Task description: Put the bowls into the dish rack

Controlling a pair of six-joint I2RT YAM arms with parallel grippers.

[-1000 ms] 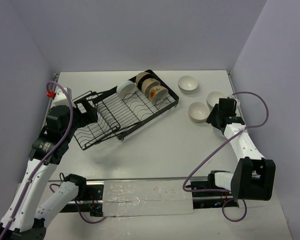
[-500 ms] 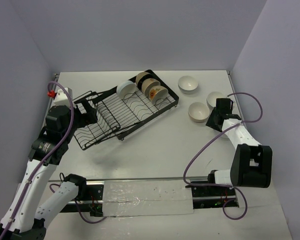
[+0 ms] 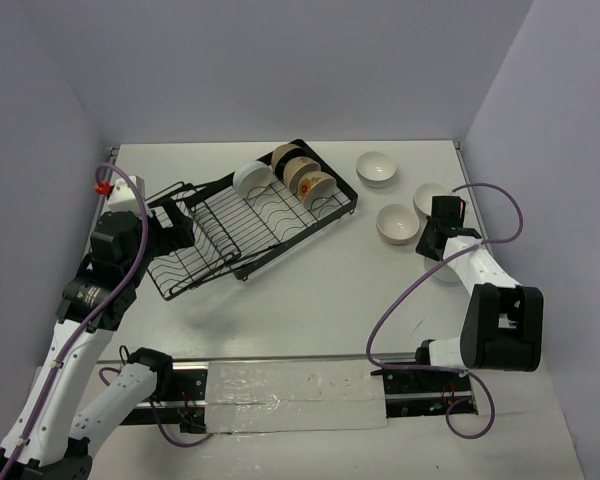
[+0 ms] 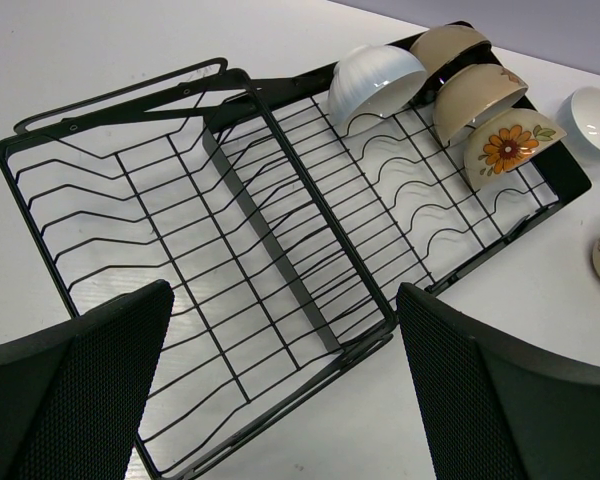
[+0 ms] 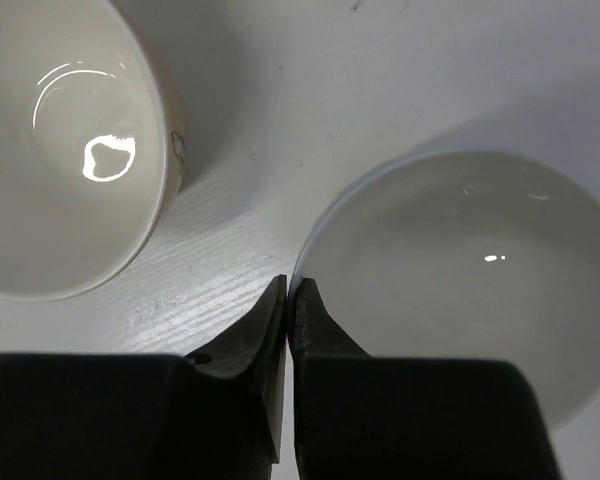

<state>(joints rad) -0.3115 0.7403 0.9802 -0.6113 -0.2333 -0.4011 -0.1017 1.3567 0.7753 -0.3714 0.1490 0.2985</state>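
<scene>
Change, grip: the right gripper (image 5: 288, 290) had its fingers spread a second ago. They are now drawn together on the near rim of the pinched bowl (image 5: 460, 290), one finger outside the rim and one just inside.
Change, posture: the right arm (image 3: 480, 275) has pulled its elbow farther in from the near edge, and the wrist has shifted slightly.
Unchanged: the left arm (image 3: 105, 270), the rack and all the bowls lie as before.
Left gripper (image 4: 283, 290): fingers spread wide, holding nothing, hovering above the near end of the dish rack (image 3: 242, 222).
Dish rack: black wire in two joined sections, set askew on the far-left part of the table (image 3: 310, 300).
Racked bowls: four stand on edge among the tines at the far end of the right section: a white bowl (image 4: 375, 82), two tan bowls (image 4: 478, 90) and a flower bowl (image 4: 510, 145), cream with an orange bloom.
Loose bowls: to the right of the rack. The pinched bowl is plain white and upright. A glossy cream bowl (image 5: 60, 150) sits just beside it, apart from it. A far bowl (image 3: 377, 168), also white, sits nearer the back wall.
</scene>
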